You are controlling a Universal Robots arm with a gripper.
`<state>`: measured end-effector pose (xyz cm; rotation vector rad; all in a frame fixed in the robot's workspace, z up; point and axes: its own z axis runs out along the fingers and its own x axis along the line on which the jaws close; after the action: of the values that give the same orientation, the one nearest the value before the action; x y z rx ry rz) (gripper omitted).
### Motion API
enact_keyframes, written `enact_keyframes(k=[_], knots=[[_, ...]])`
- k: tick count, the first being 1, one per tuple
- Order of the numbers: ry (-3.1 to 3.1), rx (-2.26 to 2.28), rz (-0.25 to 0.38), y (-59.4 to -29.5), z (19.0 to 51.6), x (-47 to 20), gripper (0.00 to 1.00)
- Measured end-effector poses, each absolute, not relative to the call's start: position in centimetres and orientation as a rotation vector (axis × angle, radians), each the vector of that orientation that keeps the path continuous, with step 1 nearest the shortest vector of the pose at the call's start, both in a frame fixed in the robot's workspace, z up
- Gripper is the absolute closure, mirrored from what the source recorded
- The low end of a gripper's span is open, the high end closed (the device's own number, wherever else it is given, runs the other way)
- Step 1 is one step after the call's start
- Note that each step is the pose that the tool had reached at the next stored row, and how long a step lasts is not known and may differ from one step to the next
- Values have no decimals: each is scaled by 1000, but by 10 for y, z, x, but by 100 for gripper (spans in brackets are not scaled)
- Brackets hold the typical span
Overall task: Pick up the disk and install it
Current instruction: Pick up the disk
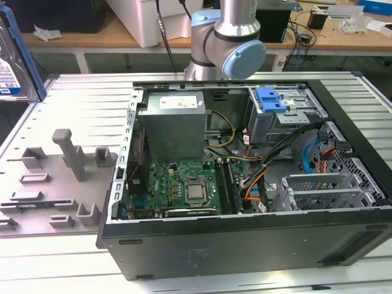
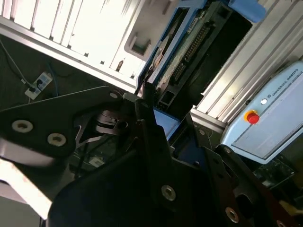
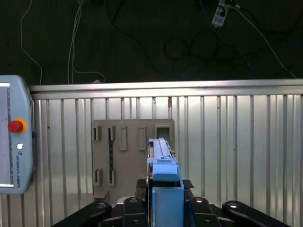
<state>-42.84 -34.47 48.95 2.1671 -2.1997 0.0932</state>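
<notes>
Disk (image 3: 163,163) pinched edge-on in the gripper (image 3: 166,198), over ribbed aluminium table (image 3: 236,142); cables (image 3: 72,47) on dark floor (image 3: 142,56).

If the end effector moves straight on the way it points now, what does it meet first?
Probably the grey tray on the ribbed table, and the disk clamped in the end effector would touch it first; depth is unclear.

An open black metal computer case (image 1: 245,245) lies on its side on the ribbed aluminium tabletop (image 1: 79,98), just beside a grey moulded fixture plate (image 1: 55,184). A blue-framed silver metal disk (image 1: 11,67) shows at the exterior view's left edge.
</notes>
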Motion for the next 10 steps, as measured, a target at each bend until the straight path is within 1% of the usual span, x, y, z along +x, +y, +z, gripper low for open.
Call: enact_keyframes(k=[2,10], knots=[[-2199,2167,92,-345,490,-404,64],[-2199,2167,92,-345,490,-386,64]])
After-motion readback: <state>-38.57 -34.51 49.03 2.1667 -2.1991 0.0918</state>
